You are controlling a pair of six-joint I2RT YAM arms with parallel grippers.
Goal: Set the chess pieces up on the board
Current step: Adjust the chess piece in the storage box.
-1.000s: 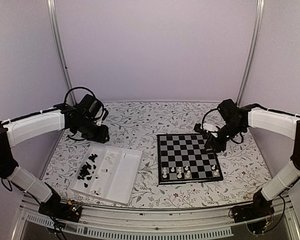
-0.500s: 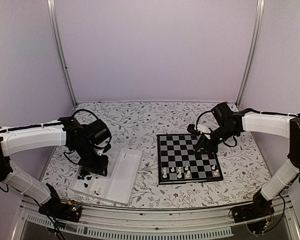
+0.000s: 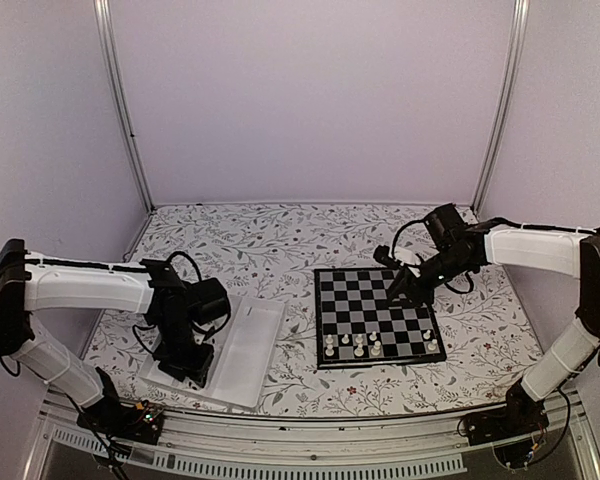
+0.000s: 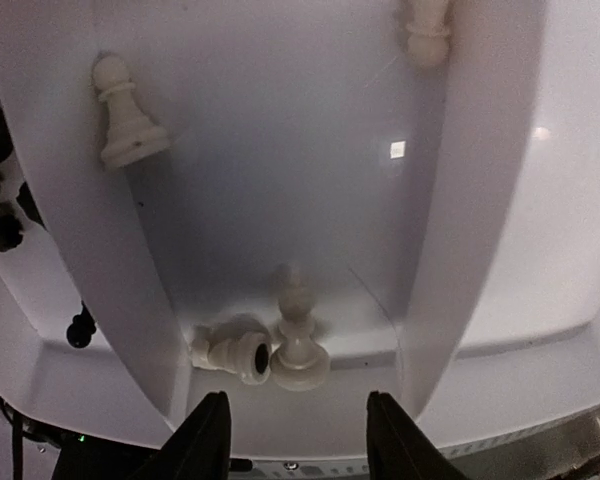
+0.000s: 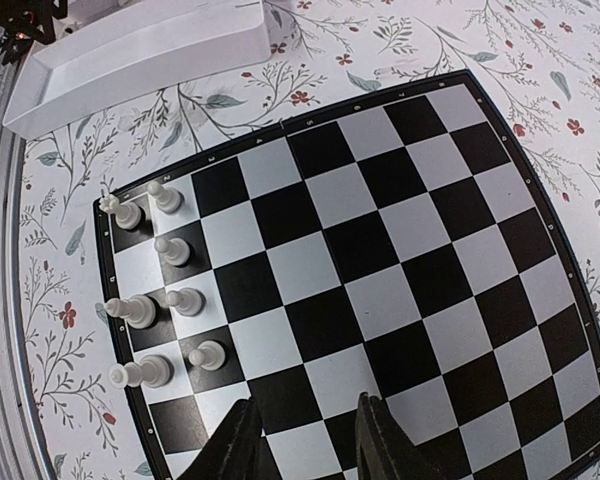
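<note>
1. Fingers (image 4: 208,440) of left gripper (image 4: 296,418) stood apart, empty, over tray (image 4: 500,250) holding cream pieces (image 4: 298,345).
2. Fingers (image 5: 242,440) of right gripper (image 5: 307,408) were parted, empty, above board (image 5: 380,250); nine white pieces (image 5: 172,250) along one edge.
3. Overhead: board lay right of tray on tabletop (image 3: 280,240).

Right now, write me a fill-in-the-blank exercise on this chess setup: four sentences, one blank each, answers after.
1. Every chess piece standing on the board is ___ in colour.
2. The left pincer hangs over the compartment tray, jaws ___.
3. The right pincer, above the board, holds ___.
4. Seen from the robot, the board lies to the compartment tray's ___.
Answers: white; open; nothing; right.
</note>
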